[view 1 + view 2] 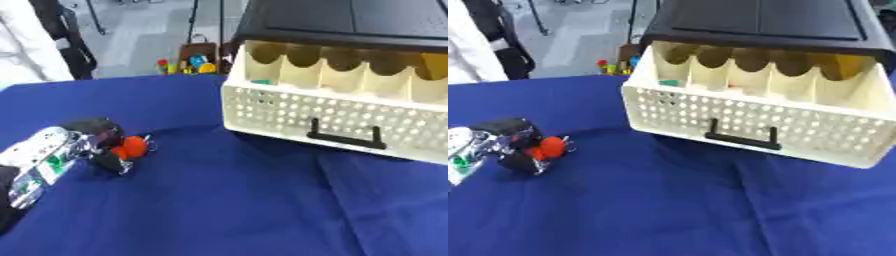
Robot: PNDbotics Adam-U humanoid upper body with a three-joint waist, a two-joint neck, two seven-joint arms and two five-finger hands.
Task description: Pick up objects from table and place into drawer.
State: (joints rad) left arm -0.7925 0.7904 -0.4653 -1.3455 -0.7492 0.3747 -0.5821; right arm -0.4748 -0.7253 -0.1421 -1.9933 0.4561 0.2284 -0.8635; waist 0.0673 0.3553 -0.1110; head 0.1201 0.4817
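The left hand (94, 142) lies low on the desk (227, 210) at the left side, its fingers (109, 162) curled round a small orange ball (131, 146) that sits between them and the thumb, right at the blue cloth. I judge the step in hand to be the pickup itself. To do it well, the hold should be settled before any lift: the ball is round and smooth-looking, so it may squirt out sideways if the fingers close off-centre. A bit of thin wire or a small ring seems to stick out on its right side, and it is too small to make out; it could snag on the cloth, so a straight rise off the desk looks safer than a drag.

The ball is bright orange-red, about as wide as the gap in the hand, and partly hidden by the dark fingers. The right hand shows in neither view.

Farther back and to the right, well apart from the ball, stands the drawer (737, 127), pulled open from its black cabinet (754, 22). It is cream, with a perforated front, a black handle (741, 136) and a row of scalloped dividers. Something small and green (669, 83) lies in the leftmost compartment. The carry must clear that front wall before lowering.
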